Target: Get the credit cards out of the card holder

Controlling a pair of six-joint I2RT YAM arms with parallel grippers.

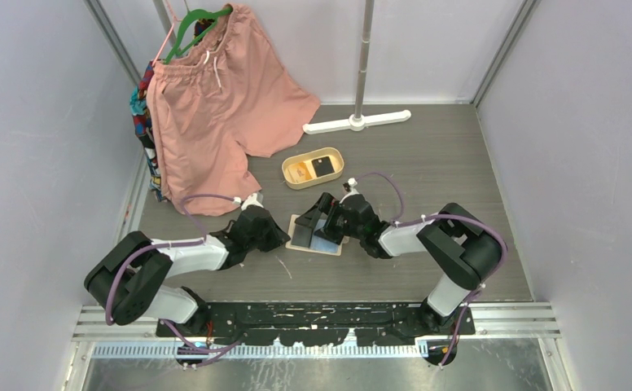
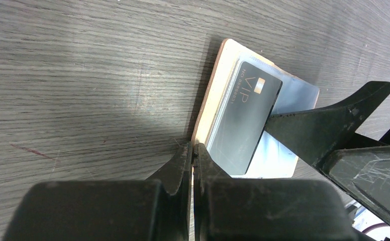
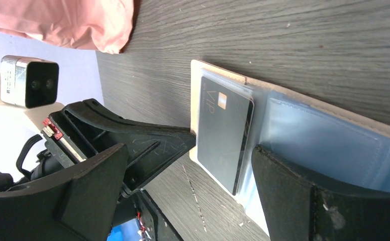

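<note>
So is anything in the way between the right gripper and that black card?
Nothing visible. The right gripper is open with one fingertip right at the black card. The left gripper pinches the card holder at its rim, off the card.

Seen from above, the right gripper (image 1: 322,218) covers most of the open beige leather-like card holder (image 1: 321,247) near the tabletop's middle. Print on the orange-tinted card (image 1: 300,170) and black card (image 1: 324,165) in the oval tan tray (image 1: 313,184) is too small to read. At the left wrist, the closed fingertips of the left gripper (image 2: 193,153) hide the holder's near corner; whether they pinch it is unclear. The right wrist view's right edge cuts off the holder's blue half.
</note>
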